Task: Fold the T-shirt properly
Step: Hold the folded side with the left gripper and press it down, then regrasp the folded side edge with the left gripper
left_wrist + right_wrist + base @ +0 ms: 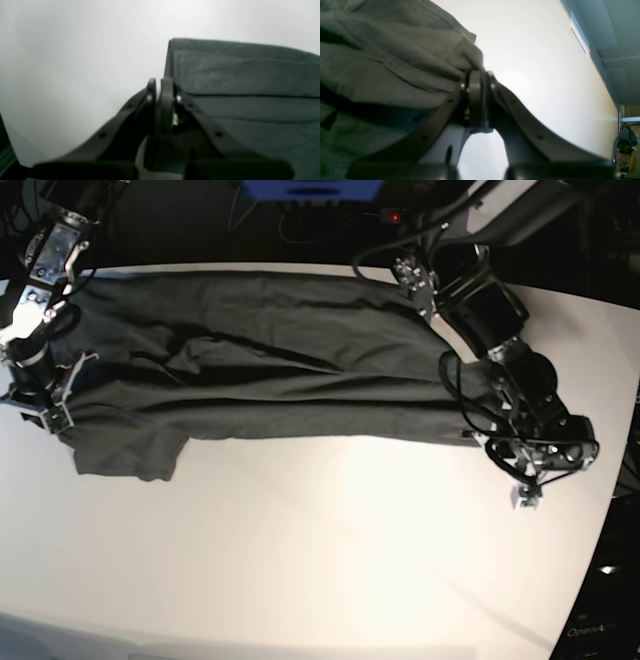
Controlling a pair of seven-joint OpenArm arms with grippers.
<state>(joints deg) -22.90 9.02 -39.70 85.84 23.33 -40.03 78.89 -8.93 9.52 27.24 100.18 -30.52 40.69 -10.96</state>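
The T-shirt (270,370) lies spread across the upper half of the white table (330,550) in the base view, stretched into a long dark band from the left edge toward the right. One sleeve sticks out at lower left, and the cloth is rumpled with long creases running along its length.

At the left of that view, the right gripper (48,416) sits at the shirt's corner beside the sleeve. Its own wrist camera shows the two fingers pressed tightly together with a bunched fold of grey fabric (402,57) caught against them, so it is clamped on the T-shirt.

At the right of the base view, the left gripper (524,492) is low over the table just off the shirt's far end. In the left wrist view its jaws stand closed, nearly touching, at the near left corner of the layered cloth (250,82). The picture is blurred there, and while the fabric edge seems to run in behind one finger (167,100), I cannot say for sure that any cloth is pinched between them.

The shirt's folded edges show as stacked horizontal layers in that view, with bare white tabletop filling the left of the frame.
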